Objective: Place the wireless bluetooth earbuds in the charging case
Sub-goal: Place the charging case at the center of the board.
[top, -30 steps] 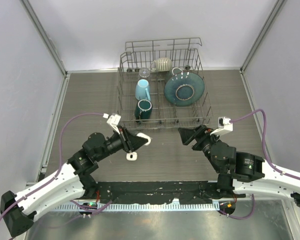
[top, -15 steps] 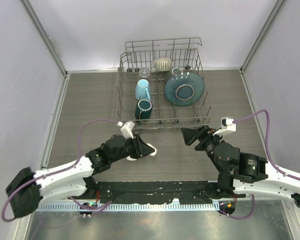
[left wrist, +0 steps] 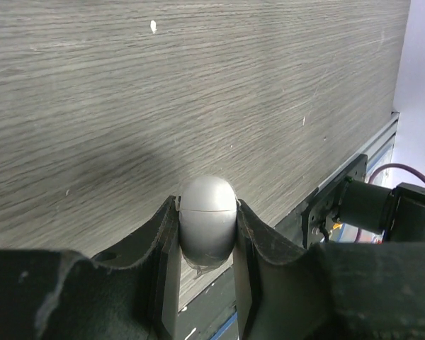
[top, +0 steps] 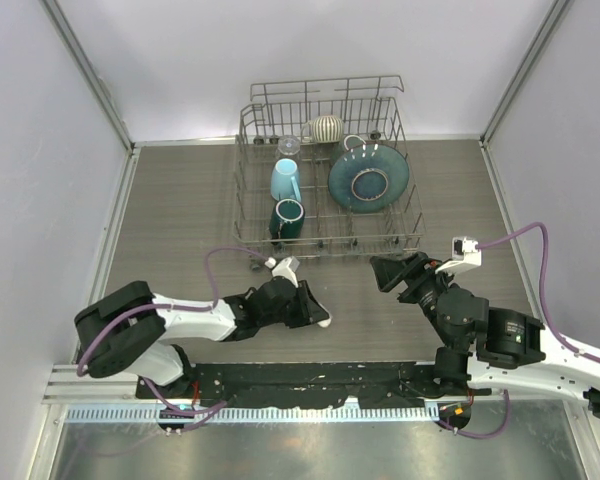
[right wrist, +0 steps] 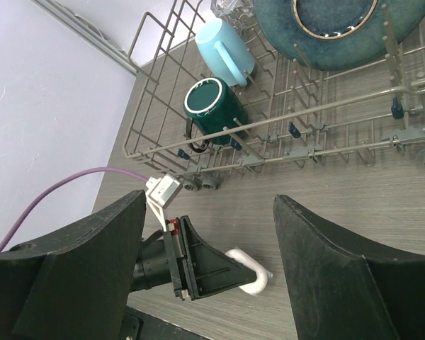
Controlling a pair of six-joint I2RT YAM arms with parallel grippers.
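1. The left gripper (top: 317, 317) is clamped on the case (left wrist: 207, 218). In its wrist view the two black fingers (left wrist: 163, 241) press the white, rounded shell from either side (a seam runs across it just under the dome).
2. From above, the case sits at that gripper's tip, low over the table (top: 180, 200). It is at about 6 o'clock from the rack (top: 242, 190) and well apart from it. Whether the case touches the table I cannot tell.
3. The left arm (top: 195, 318) lies low along the near side of the table, reaching toward 3 o'clock, with a purple cable (top: 225, 252) looping over it.
4. The right gripper (top: 380, 273) is at about 2 o'clock from the case, near it but apart. Its jaws are spread wide with nothing between them, and it points toward 10 o'clock. Its wrist view looks out between its own fingers at the left gripper and the rack's near corner.
5. The rack stands at 12 o'clock on the table.
   - A blue mug (top: 285, 180) lies in it.
   - A green mug (top: 287, 218) is just at the blue mug's 6 o'clock.
   - A teal plate (top: 369, 175) is at 3 o'clock of both mugs.
   - A clear glass (top: 288, 146) is at the blue mug's 12 o'clock.
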